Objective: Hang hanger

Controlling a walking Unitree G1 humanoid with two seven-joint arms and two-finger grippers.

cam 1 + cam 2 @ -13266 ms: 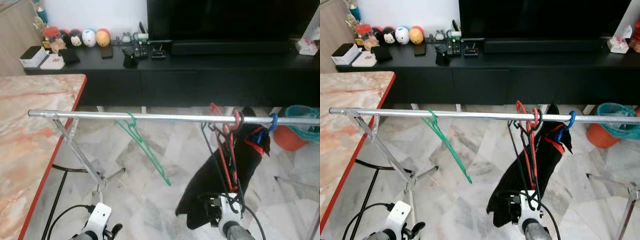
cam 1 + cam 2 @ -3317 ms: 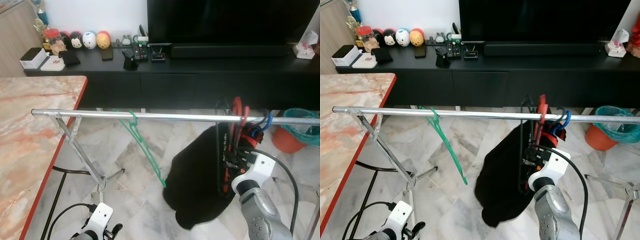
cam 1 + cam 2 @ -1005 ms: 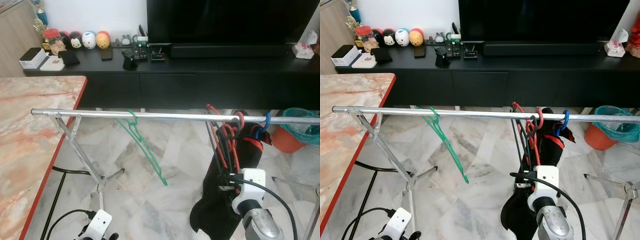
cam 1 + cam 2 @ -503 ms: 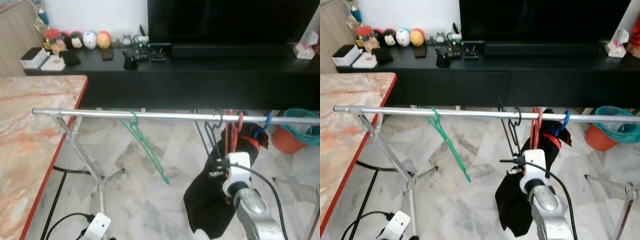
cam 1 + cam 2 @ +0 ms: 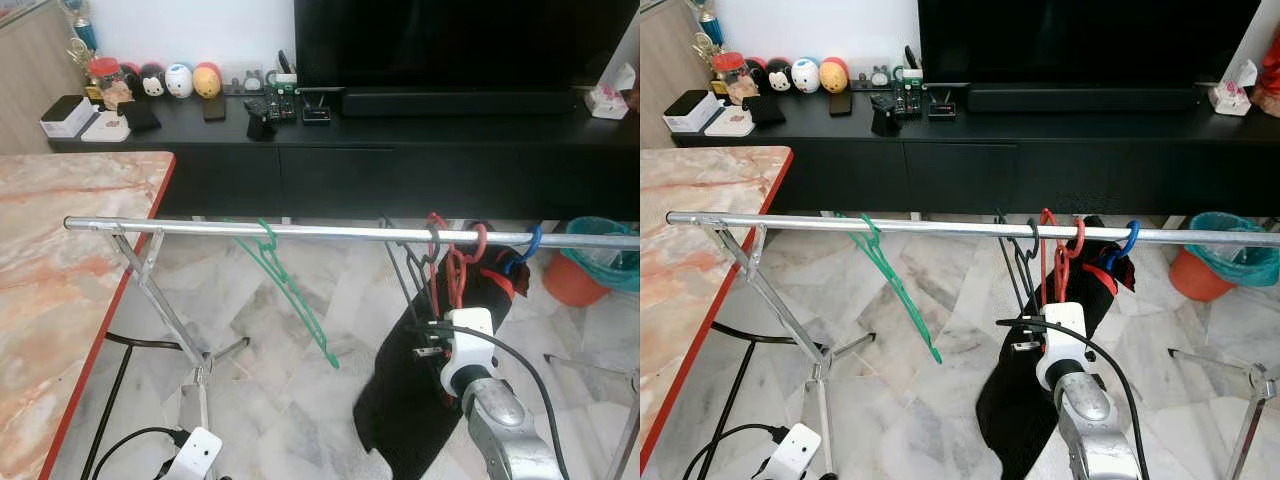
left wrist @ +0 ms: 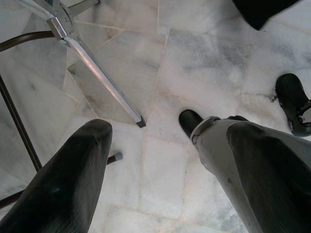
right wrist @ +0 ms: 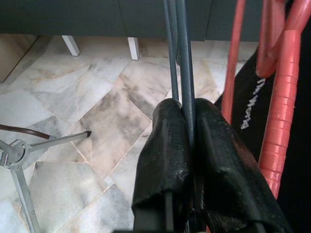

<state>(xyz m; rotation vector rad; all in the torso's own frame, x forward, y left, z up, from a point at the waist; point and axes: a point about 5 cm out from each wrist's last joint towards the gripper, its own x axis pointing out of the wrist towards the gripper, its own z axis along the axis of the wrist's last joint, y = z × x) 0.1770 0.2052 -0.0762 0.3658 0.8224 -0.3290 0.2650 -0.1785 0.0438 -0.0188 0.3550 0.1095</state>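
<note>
A silver rail [image 5: 300,230] crosses in front of me. My right gripper [image 7: 187,121] is shut on the thin wires of a dark grey hanger [image 5: 405,275]. That hanger's hook reaches the rail just left of the red hangers [image 5: 450,270]; I cannot tell whether it rests on the rail. A black garment [image 5: 410,400] hangs behind my right wrist [image 5: 465,345]. A green hanger [image 5: 290,290] hangs tilted further left, and a blue hook [image 5: 525,250] sits at the right. My left gripper [image 6: 170,141] hangs low over the floor, open and holding nothing.
The rack's slanted silver leg [image 5: 160,300] stands at the left, beside a marble table with a red edge [image 5: 110,300]. A black TV cabinet [image 5: 400,150] runs along the back. An orange and teal bin [image 5: 590,265] is at the right. My black feet [image 6: 189,121] stand on the marble floor.
Since the earlier pictures my right gripper rose and carried the dark hanger left along the rail, away from the blue hook. The black garment swung with it.
</note>
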